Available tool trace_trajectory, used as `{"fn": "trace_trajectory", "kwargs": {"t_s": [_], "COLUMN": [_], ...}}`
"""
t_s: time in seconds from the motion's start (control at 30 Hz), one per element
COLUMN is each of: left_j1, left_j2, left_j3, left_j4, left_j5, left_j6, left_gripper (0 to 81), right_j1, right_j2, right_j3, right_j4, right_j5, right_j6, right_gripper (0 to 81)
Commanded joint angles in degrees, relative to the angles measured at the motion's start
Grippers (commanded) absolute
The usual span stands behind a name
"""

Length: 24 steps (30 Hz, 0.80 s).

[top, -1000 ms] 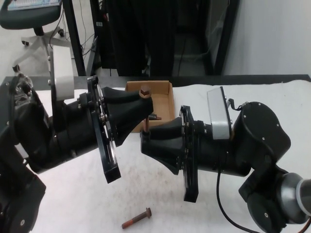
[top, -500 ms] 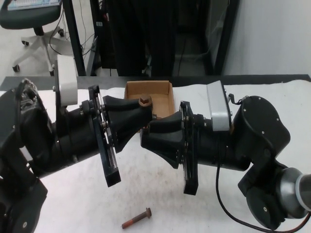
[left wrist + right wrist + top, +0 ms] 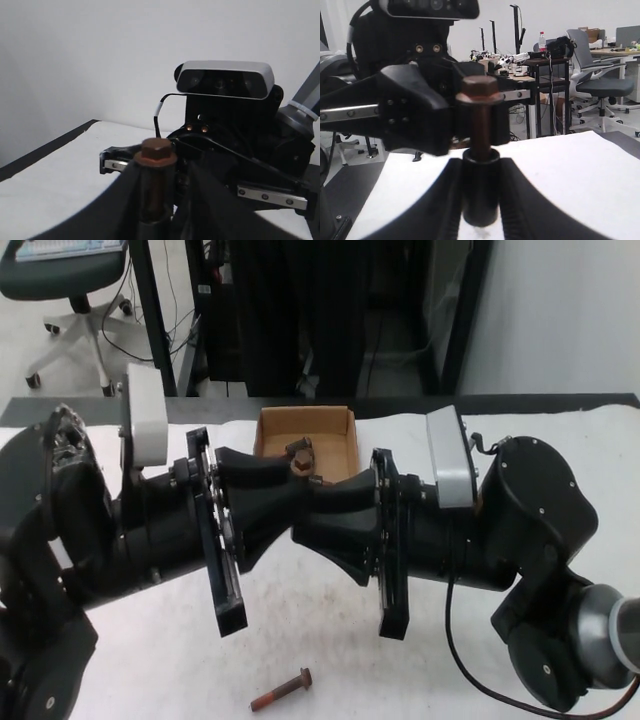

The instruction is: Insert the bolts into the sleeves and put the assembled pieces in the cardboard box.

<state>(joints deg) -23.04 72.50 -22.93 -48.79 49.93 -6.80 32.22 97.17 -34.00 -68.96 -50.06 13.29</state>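
In the high view the two arms meet at the middle of the frame, their grippers pointing at each other above the white worktop [image 3: 160, 660]. The left gripper [image 3: 290, 490] comes in from the left of the frame and the right gripper [image 3: 310, 525] from the right, fingertips close together.

The left gripper [image 3: 156, 200] has its two fingers closed on the shank of a rusty brown bolt [image 3: 156, 152], which stands upright with its hex head uppermost and clear of the fingers.

The right gripper [image 3: 480, 200] has its fingers closed around a dark sleeve [image 3: 480, 190], also upright. The bolt [image 3: 479, 92] stands straight above it with the lower end of its shank inside the sleeve's mouth. A stretch of bare shank shows between the head and the sleeve's rim, so the head is not down on the sleeve. The left gripper's black fingers sit right behind that stretch of shank.

In the high view the bolt's head [image 3: 298, 452] shows just above the meeting fingertips, in front of the open cardboard box [image 3: 272, 425]. The box sits on the worktop at the upper middle of the frame, beyond the grippers.

A loose bolt [image 3: 282, 692] lies on its side on the worktop at the lower middle of the frame, well apart from both grippers and from the box.
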Motion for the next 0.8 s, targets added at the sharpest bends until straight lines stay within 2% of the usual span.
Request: {"fn": "trace_trajectory", "kwargs": {"t_s": [0.0, 0.03, 0.27, 0.37, 0.53, 0.63, 0.77], "left_j1": [0.2, 0.2, 0.2, 0.2, 0.2, 0.2, 0.6], "left_j2": [-0.1, -0.1, -0.3, -0.3, -0.7, -1.8, -4.6], "left_j3": [0.0, 0.0, 0.0, 0.0, 0.0, 0.0, 0.0], "left_j4": [-0.3, -0.3, -1.0, -1.6, -3.8, -4.8, -4.9], "left_j5": [0.7, 0.7, 0.7, 0.7, 0.7, -0.9, -5.8], "left_j6": [-0.7, -1.5, -2.7, -2.7, -4.4, -4.4, -3.6], "left_gripper": [52.1, 54.1, 54.1, 54.1, 53.9, 47.1, 28.5], "right_j1": [-0.3, -0.3, -0.3, -0.3, -0.8, -1.9, -4.2], "right_j2": [-0.6, -0.6, -0.6, -0.6, -0.6, -0.6, -0.6], "right_j3": [-0.6, -0.6, -0.6, -0.6, -0.6, -0.6, -0.6], "right_j4": [-0.3, -0.3, 1.8, 5.0, 10.5, 12.8, 15.8], "right_j5": [0.4, 0.4, 0.4, 0.4, 6.0, 6.8, 8.8], "right_j6": [0.1, 0.1, -0.1, -2.9, -5.2, -5.3, -4.2], "right_gripper": [0.8, 0.8, 0.8, 0.8, 0.8, 0.8, 0.8]}}
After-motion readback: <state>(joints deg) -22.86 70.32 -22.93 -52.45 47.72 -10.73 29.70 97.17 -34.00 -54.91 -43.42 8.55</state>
